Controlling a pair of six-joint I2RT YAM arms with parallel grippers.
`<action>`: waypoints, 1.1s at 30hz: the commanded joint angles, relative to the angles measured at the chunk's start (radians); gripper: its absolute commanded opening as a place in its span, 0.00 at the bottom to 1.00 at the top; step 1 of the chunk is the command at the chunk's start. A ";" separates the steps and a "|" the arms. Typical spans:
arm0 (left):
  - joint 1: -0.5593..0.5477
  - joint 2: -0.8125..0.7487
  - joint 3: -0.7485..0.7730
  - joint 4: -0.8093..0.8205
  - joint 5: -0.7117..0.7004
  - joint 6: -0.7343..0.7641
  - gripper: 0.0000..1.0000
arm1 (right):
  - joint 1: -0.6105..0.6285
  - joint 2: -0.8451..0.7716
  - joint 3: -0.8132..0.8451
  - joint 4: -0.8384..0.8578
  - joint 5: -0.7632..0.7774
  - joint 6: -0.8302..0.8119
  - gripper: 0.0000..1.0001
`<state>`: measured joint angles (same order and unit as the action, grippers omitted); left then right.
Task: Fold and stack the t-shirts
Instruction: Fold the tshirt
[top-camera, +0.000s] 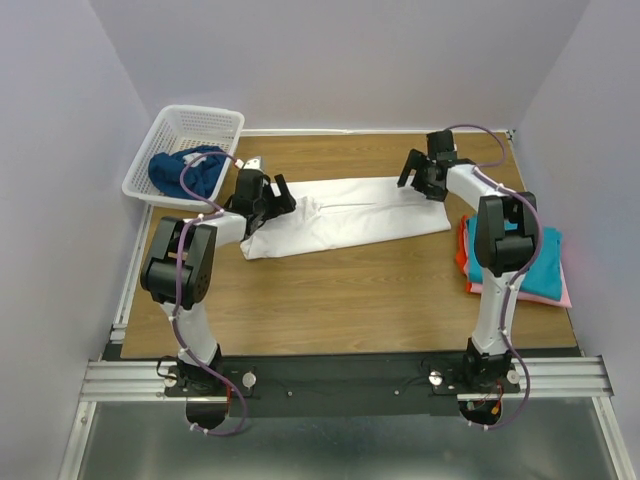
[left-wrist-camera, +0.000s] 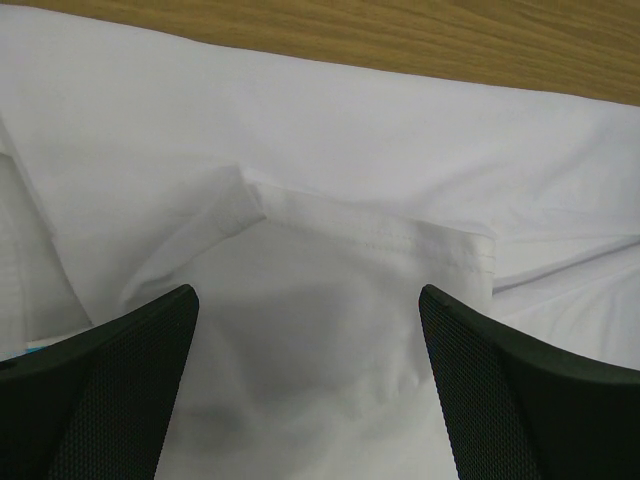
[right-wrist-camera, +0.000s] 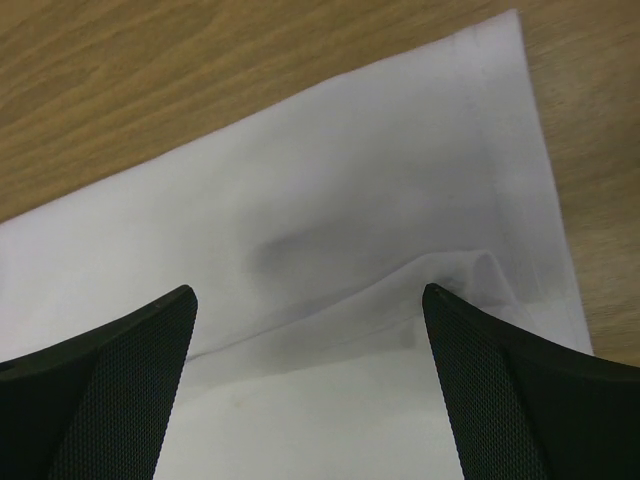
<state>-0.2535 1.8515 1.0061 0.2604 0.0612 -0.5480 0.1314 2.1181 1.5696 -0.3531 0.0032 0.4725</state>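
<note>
A white t-shirt (top-camera: 350, 215) lies folded into a long strip across the middle of the wooden table. My left gripper (top-camera: 272, 205) hovers open over its left end, both fingers wide apart above a folded hem (left-wrist-camera: 380, 235) of the white cloth (left-wrist-camera: 330, 150). My right gripper (top-camera: 420, 182) stands open over the shirt's right end, near a corner and a raised fold (right-wrist-camera: 470, 265) of the white fabric (right-wrist-camera: 330, 180). Neither gripper holds anything. At the right, a stack shows a teal shirt (top-camera: 535, 265) on top, with pink (top-camera: 560, 298) and red-orange (top-camera: 463, 255) edges below. A dark blue shirt (top-camera: 175, 172) lies crumpled in the basket.
The white lattice basket (top-camera: 200, 112) sits tilted at the table's far left corner. Bare wood (top-camera: 350, 300) lies between the white shirt and the arm bases. Grey walls close in on the left, back and right.
</note>
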 joint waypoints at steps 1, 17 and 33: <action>0.022 0.000 0.008 0.000 -0.014 0.008 0.98 | -0.012 0.039 0.091 -0.093 0.168 0.006 1.00; -0.038 -0.067 0.086 -0.082 -0.084 -0.001 0.98 | -0.024 -0.023 0.113 -0.096 -0.072 -0.330 1.00; -0.145 0.213 0.318 -0.113 0.077 -0.018 0.98 | -0.018 0.148 0.207 -0.075 -0.187 -0.368 1.00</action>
<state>-0.3931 1.9900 1.2709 0.1745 0.0769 -0.5625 0.1104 2.2261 1.7645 -0.4316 -0.1600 0.1108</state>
